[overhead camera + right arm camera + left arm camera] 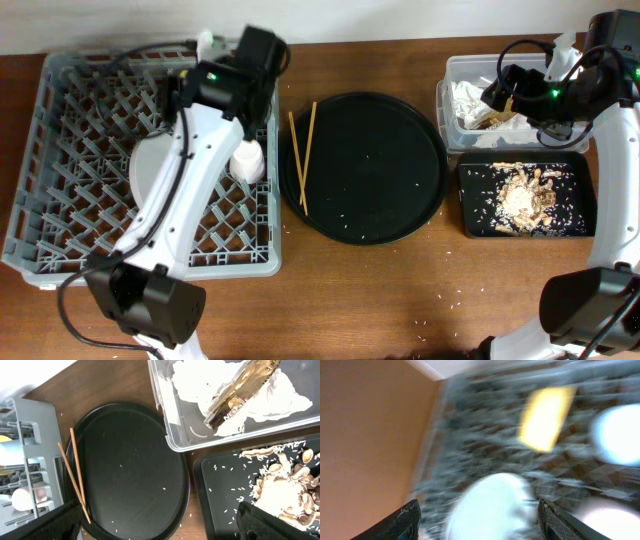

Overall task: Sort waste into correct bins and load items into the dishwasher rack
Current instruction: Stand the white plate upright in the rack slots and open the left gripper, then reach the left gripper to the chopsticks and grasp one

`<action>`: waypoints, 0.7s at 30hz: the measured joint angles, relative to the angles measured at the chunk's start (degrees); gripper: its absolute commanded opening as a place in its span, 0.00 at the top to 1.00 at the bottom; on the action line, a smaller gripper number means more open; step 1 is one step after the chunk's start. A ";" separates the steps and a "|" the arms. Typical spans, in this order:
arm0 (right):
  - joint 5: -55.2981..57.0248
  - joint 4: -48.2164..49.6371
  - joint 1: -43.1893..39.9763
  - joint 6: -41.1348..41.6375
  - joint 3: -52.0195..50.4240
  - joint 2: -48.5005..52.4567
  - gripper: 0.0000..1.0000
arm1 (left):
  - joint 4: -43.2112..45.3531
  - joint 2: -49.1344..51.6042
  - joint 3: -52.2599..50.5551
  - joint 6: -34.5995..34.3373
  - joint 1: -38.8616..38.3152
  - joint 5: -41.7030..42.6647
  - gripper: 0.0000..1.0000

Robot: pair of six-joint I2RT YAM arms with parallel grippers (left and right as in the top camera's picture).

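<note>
The grey dishwasher rack [60,200] holds a pale plate [150,180] and a small pale cup [248,160]. In the blurred left wrist view my left gripper [480,525] is open above the rack [485,435], a pale round thing [490,505] lying below its gap, a yellow thing [545,417] beyond. Two chopsticks [303,155] lie on the round tray's left side. My right gripper [165,525] is open and empty. The clear tub [165,425] holds napkins [200,385] and a gold wrapper [237,392]. Food scraps [525,195] lie in the black rectangular tray [470,200].
A large round black tray [365,165] sits between the rack and the two bins, with a few rice grains on it. My left arm [190,150] stretches over the rack's right half. Loose grains dot the table [420,300] near the front.
</note>
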 measured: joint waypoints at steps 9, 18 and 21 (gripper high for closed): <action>-0.02 0.00 0.07 0.02 0.00 0.00 0.01 | 2.91 -0.44 3.82 7.06 -0.02 34.73 0.27; -0.02 -0.20 1.40 0.02 0.00 0.00 0.01 | 4.81 9.55 3.91 7.50 -3.32 43.85 0.40; -0.02 -0.44 1.40 0.02 0.00 0.00 0.01 | 6.16 12.90 3.91 7.61 -4.39 44.39 0.48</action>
